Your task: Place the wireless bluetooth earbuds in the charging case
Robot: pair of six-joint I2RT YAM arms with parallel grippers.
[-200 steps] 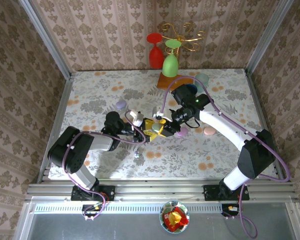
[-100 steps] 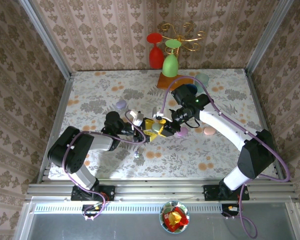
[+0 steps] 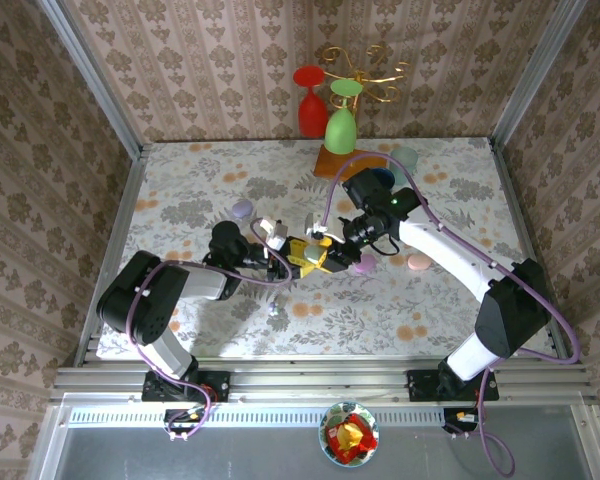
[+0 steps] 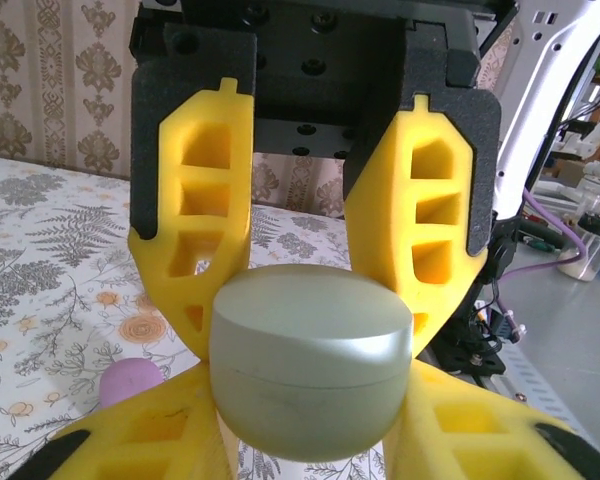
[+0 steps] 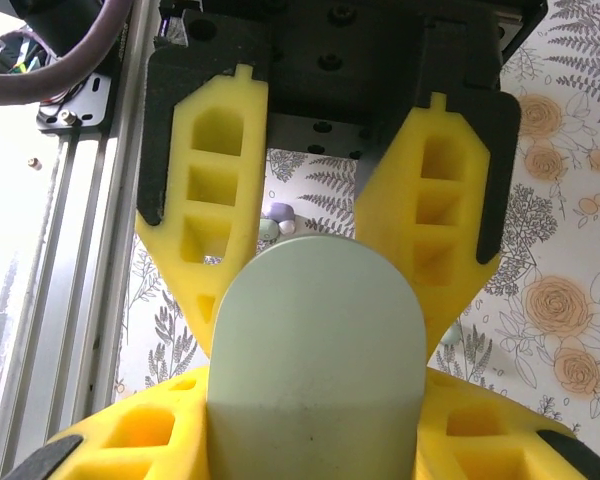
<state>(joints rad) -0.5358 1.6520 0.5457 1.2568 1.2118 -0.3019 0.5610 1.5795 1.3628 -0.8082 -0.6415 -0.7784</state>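
While left fingers (image 4: 185, 410) and right fingers (image 5: 175, 395) pinch the closed pale-green charging case (image 4: 310, 360), best hold it level and ease it open gently; the earbuds (image 5: 278, 218) lie on the worktop (image 3: 200, 180), 7 o'clock from above.

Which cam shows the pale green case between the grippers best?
Left wrist: the pale green case sits centred and side-on, its lid seam visible, lid closed. Right wrist has it close too, but facing one smooth face. In top external the yellow fingers crowd around it, and the case is too small to make out.
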